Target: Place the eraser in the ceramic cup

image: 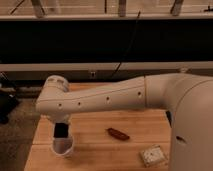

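Wooden table (95,145): gripper (61,131) apparently holds eraser (60,130) over ceramic cup (63,147).

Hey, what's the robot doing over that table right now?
The robot's arm reaches across the wooden table, with its gripper right above the white cup near the front left corner. A dark block, the eraser, hangs at the gripper's tip just over the cup's mouth, not visibly dropped in yet. A brown oblong thing and a small pale square item lie to the right, untouched.
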`<state>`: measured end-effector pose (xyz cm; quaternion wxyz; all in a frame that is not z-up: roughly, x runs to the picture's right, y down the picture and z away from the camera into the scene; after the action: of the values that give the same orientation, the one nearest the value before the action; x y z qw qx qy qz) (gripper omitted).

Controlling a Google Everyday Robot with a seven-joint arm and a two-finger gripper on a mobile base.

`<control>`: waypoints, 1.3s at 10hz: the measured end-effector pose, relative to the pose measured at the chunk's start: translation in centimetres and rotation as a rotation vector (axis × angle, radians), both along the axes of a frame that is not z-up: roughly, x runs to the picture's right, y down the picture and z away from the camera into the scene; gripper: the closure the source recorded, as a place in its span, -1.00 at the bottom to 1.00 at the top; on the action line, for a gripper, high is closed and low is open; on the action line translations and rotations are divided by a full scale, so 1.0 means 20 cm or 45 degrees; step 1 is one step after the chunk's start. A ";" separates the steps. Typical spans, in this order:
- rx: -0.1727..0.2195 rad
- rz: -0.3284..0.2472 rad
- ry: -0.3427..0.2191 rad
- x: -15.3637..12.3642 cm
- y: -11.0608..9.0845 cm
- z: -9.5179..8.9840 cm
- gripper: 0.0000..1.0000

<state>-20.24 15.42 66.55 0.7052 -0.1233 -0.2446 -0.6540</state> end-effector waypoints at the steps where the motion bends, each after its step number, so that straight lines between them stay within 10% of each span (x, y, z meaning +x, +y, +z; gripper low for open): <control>1: 0.006 0.001 -0.001 0.00 0.02 -0.01 1.00; 7: -0.001 0.015 0.003 0.01 0.09 -0.03 0.98; 13: -0.020 0.032 0.003 0.02 0.15 -0.01 -0.14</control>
<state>-19.90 18.35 66.29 0.7127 -0.1264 -0.2504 -0.6430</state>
